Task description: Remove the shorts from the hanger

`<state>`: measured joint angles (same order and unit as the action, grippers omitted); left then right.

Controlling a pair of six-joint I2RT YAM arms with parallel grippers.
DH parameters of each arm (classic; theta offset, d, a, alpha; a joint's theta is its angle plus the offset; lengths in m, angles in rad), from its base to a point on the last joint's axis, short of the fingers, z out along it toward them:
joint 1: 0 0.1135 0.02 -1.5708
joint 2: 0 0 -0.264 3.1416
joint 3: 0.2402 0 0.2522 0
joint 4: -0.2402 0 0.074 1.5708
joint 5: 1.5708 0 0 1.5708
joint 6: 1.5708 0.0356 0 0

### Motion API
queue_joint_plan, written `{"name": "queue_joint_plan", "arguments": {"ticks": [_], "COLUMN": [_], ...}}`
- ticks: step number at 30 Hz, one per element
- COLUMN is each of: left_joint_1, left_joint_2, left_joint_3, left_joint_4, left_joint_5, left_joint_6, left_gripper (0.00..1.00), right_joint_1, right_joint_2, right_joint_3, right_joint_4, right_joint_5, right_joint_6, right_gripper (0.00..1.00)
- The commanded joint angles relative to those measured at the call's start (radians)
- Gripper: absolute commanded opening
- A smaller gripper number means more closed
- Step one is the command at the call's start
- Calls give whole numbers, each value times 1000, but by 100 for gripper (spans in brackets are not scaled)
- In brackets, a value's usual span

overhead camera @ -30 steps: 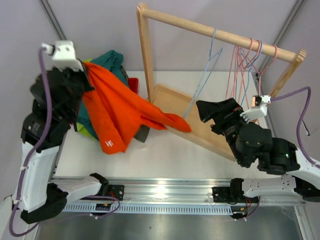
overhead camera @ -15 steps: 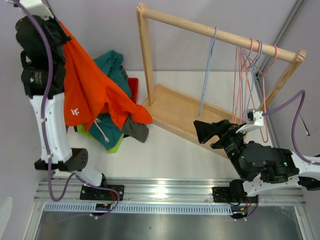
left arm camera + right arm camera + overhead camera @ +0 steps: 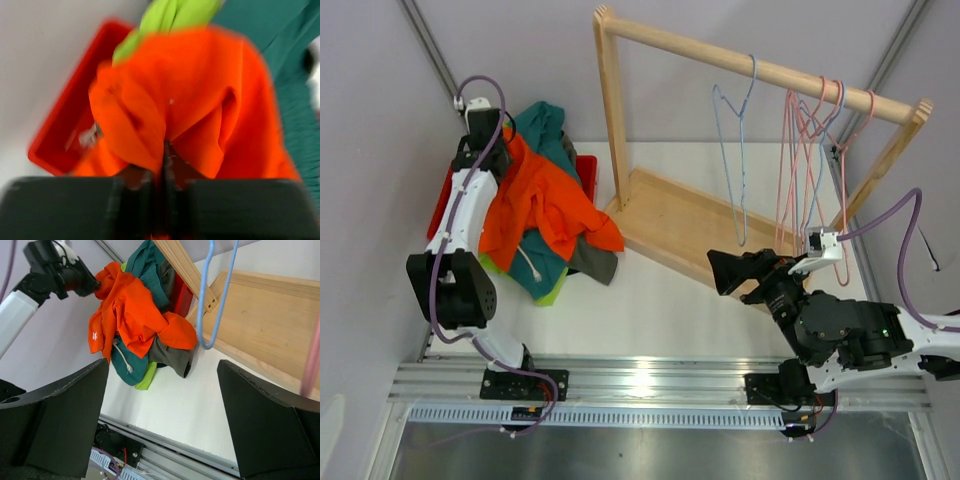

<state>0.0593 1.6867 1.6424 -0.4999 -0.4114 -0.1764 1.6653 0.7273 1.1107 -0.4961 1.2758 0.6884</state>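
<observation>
The orange shorts [image 3: 545,195] lie spread over a heap of teal shorts [image 3: 542,122], lime green shorts [image 3: 552,293] and dark grey shorts [image 3: 592,262] at the table's back left. My left gripper [image 3: 492,140] reaches over the heap's far edge. In the left wrist view its jaws [image 3: 164,170] pinch a fold of the orange shorts [image 3: 200,90]. The blue hanger [image 3: 735,170] hangs bare on the wooden rack [image 3: 760,70]. My right gripper [image 3: 165,410] stands open over bare table, holding nothing, near the rack's base.
A red bin [image 3: 65,120] sits under the heap by the left wall. Several pink and red hangers [image 3: 810,150] hang bare at the rack's right end. The rack's wooden base board [image 3: 680,215] crosses the table's middle. White table shows in front of the heap.
My left arm swung down from high on the left to the back-left heap, laying the orange shorts on it. The blue hanger has swung. The right arm barely moved.
</observation>
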Motion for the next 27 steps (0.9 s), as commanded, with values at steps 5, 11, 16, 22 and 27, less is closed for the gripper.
{"name": "queue_joint_plan", "arguments": {"ticks": [5, 11, 16, 22, 27], "left_joint_1": [22, 22, 20, 14, 13], "left_joint_2": [-154, -359, -557, -925, -1226], "left_joint_3": [-151, -150, -199, -551, -789], "left_joint_4": [95, 69, 53, 171, 183], "left_joint_5": [49, 175, 458, 743, 821], "left_joint_6": [-140, -91, -38, -110, -160], "left_gripper": [99, 99, 99, 99, 99], "right_joint_1": [88, 212, 260, 266, 267], "right_joint_2": [43, 104, 126, 74, -12], "right_joint_3": [11, 103, 92, 86, 25], "right_joint_4": [-13, -154, -38, -264, -387], "right_joint_5": [112, 299, 343, 179, 112], "right_joint_6": [74, 68, -226, -98, 6], "right_gripper": [95, 96, 99, 99, 99]}}
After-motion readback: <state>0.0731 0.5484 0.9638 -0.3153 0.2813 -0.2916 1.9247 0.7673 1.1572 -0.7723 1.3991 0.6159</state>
